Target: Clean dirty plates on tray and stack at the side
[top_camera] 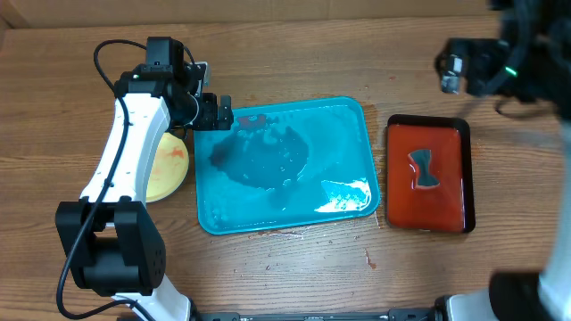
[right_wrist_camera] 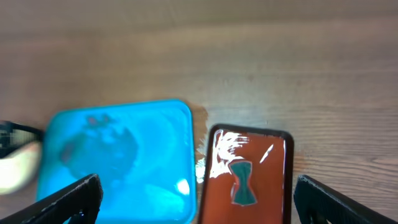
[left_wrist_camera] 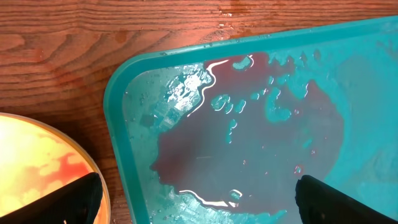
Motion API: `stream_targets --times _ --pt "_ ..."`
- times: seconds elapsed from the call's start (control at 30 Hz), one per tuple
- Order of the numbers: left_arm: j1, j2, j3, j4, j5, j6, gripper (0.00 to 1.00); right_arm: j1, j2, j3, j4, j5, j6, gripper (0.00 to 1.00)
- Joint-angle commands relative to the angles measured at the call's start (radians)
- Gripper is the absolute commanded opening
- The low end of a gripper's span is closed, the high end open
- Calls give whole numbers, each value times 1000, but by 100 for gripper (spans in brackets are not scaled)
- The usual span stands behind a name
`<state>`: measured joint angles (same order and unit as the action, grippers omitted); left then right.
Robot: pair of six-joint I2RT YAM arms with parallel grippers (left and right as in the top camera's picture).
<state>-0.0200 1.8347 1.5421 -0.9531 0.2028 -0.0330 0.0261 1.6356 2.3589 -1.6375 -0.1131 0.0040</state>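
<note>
Blurred, the teal tray (right_wrist_camera: 161, 143) with a dark wet patch fills the lower left of the frame, a black-rimmed red tray (right_wrist_camera: 277, 177) holding a teal bow-shaped piece (right_wrist_camera: 241, 183) lies just beside it on the wooden table (right_wrist_camera: 249, 62), and the right gripper (right_wrist_camera: 196, 193) spreads its dark fingers (right_wrist_camera: 68, 199) into the lower corners.

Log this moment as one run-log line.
left gripper: open, over tray corner | right gripper: open, empty | tray: reddish puddle, no plates | yellow plate: orange smear, left of tray
</note>
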Motion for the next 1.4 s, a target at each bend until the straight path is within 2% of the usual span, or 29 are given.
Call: stream_targets --times 0.0,0.27,0.6,0.77,0.83,1.2,1.37 --pt "-2 -24 18 1 7 11 100 0 -125 45 -24 -41 115 100" --pt "-2 -24 18 1 7 11 100 0 -274 45 -24 -46 127 100" --pt "-2 -24 18 1 7 11 100 0 -304 39 -54 -34 120 100" --pt "-2 -24 18 1 7 11 100 0 -348 -91 99 -11 119 100" --pt "-2 -24 18 1 7 11 100 0 -396 -193 195 -11 120 100" --pt "-2 -24 18 1 7 11 100 -25 -872 -1161 983 64 119 100" --pt "-2 -24 18 1 7 11 100 -28 -1114 -1623 1401 64 120 100"
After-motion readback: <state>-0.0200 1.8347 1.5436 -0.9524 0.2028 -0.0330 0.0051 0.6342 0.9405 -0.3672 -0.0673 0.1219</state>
